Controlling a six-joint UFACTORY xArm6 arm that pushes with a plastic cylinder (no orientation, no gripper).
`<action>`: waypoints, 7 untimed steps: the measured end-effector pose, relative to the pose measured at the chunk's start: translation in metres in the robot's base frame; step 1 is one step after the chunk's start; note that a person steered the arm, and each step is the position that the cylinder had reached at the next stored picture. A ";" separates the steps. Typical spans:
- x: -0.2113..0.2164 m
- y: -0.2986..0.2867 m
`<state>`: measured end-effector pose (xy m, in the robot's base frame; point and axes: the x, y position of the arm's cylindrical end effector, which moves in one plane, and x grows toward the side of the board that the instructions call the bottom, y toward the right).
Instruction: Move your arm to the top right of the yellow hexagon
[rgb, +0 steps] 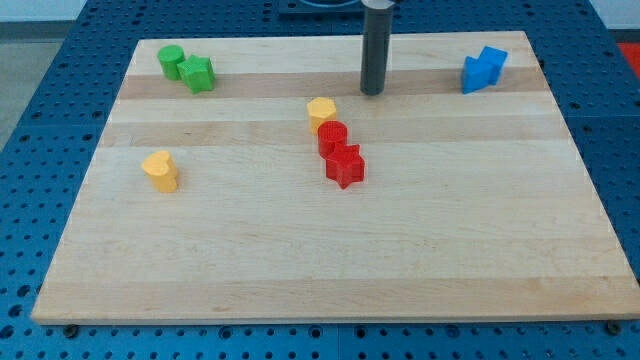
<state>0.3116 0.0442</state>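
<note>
The yellow hexagon (321, 111) sits on the wooden board a little above the board's middle. My tip (372, 92) rests on the board up and to the right of the hexagon, with a gap about one block wide between them. The rod rises straight to the view's top. A red cylinder (332, 137) touches the hexagon's lower right side, and a red star (345, 166) lies just below that cylinder.
A green cylinder (171, 62) and a green star (198, 74) sit together at the top left. Two blue blocks (483, 70) sit together at the top right. A yellow heart (160, 170) lies at the left. The board (330, 260) lies on a blue pegboard.
</note>
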 end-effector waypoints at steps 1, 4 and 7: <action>0.000 -0.019; 0.006 -0.070; -0.014 -0.008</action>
<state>0.2979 0.0359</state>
